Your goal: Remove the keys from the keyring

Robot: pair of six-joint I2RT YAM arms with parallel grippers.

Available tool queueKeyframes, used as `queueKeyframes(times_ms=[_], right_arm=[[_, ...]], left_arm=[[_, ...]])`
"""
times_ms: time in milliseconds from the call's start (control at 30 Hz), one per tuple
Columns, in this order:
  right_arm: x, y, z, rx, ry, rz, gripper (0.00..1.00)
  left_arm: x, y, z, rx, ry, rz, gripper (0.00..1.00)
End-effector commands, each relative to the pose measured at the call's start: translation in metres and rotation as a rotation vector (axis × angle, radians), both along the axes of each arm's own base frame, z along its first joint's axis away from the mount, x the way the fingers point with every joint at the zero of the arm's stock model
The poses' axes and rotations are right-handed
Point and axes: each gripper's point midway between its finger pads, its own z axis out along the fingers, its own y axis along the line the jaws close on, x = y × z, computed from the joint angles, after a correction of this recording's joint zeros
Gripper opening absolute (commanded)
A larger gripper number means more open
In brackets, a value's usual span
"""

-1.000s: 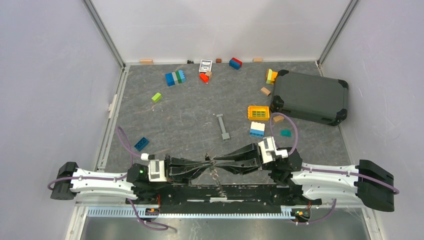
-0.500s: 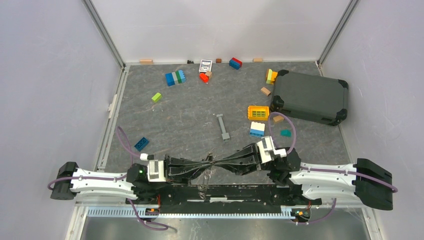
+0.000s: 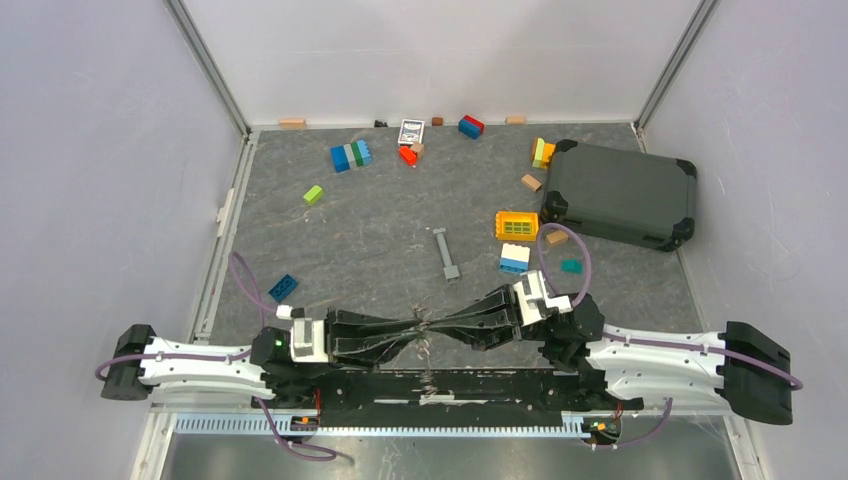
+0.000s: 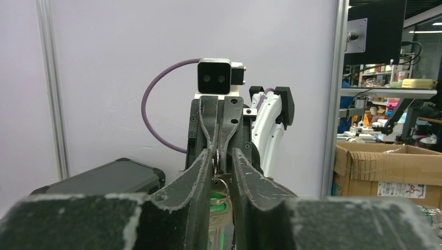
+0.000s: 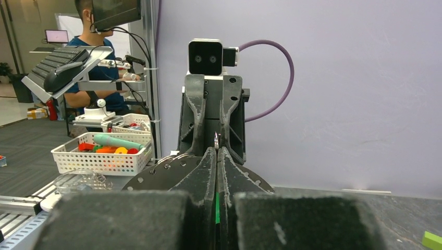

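Right pincer [image 5: 216, 150] pinching one keyring [image 4: 215, 160], left pincer [image 4: 219, 156] slightly spread around it, keys [image 4: 219, 211] dangling below, count unclear

Soft, even light from overhead fills the top view: the table [image 3: 370, 270] reads clearly to its far corners, with only faint shadows under the arms at its near edge and no glare. Both wrist views are bright; the wide bases of the left gripper [image 4: 222, 154] and right gripper [image 5: 216, 150] blur near the lens, while the keyring [image 4: 221, 186] looks fairly sharp.
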Motion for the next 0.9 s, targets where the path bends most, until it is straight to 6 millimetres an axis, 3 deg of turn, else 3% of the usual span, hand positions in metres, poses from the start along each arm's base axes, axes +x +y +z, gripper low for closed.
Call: queueKeyframes(times_ms=[0, 533, 867], right_arm=[[0.003, -0.008, 0.027, 0.068, -0.022, -0.042, 0.0], [0.0, -0.019, 0.024, 0.011, -0.115, -0.092, 0.0], [-0.026, -0.035, 0.025, 0.037, -0.278, -0.026, 0.0]], left_arm=[[-0.002, 0.01, 0.024, -0.072, 0.032, -0.026, 0.3], [0.006, 0.024, 0.01, -0.043, 0.116, -0.017, 0.63], [-0.005, -0.007, -0.022, 0.173, 0.153, -0.088, 0.65]])
